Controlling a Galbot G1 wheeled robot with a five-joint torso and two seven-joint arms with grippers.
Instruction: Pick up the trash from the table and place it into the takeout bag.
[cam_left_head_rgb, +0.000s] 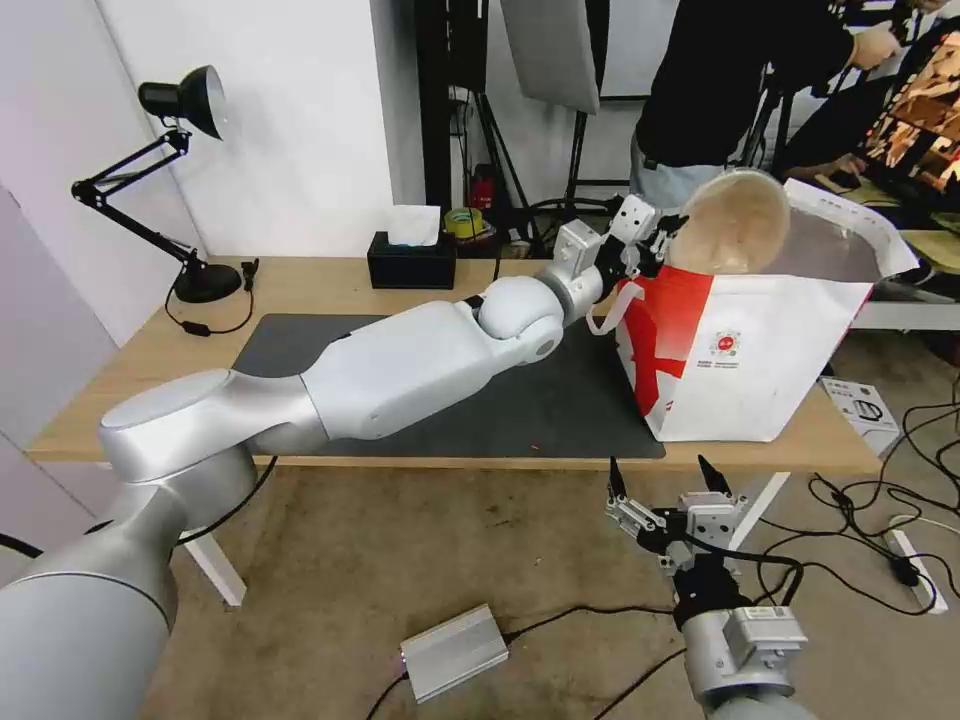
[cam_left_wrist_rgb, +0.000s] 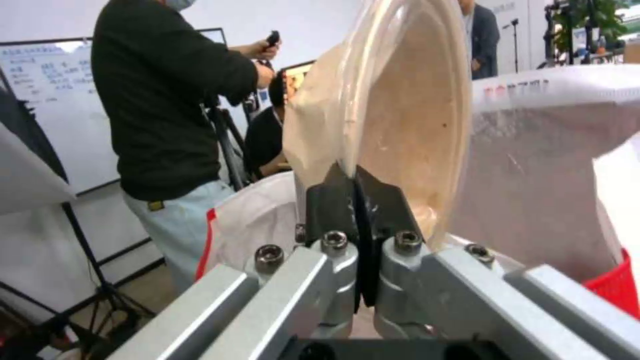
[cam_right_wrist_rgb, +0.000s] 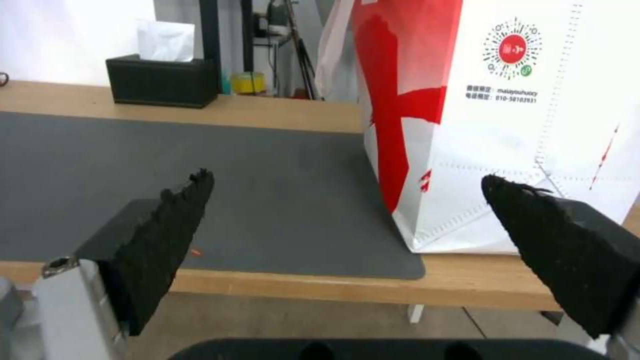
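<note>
My left gripper (cam_left_head_rgb: 668, 240) is shut on the rim of the shallow beige pulp bowl (cam_left_head_rgb: 735, 222), a piece of the trash, held on edge over the open mouth of the takeout bag (cam_left_head_rgb: 745, 350). In the left wrist view the black fingers (cam_left_wrist_rgb: 333, 200) pinch the bowl's (cam_left_wrist_rgb: 407, 115) rim above the bag's silver lining (cam_left_wrist_rgb: 540, 165). The white bag with its red panel stands at the right end of the table (cam_left_head_rgb: 300, 285). My right gripper (cam_left_head_rgb: 663, 480) hangs open in front of the table's front edge, facing the bag (cam_right_wrist_rgb: 507, 125) in the right wrist view, fingers (cam_right_wrist_rgb: 173, 225) wide apart.
A dark grey mat (cam_left_head_rgb: 540, 400) covers the table's middle. The black tissue box (cam_left_head_rgb: 411, 262) sits at the back and a black desk lamp (cam_left_head_rgb: 185, 180) at the far left. Cables, a small box (cam_left_head_rgb: 858, 402) and a silver unit (cam_left_head_rgb: 455, 651) lie on the floor.
</note>
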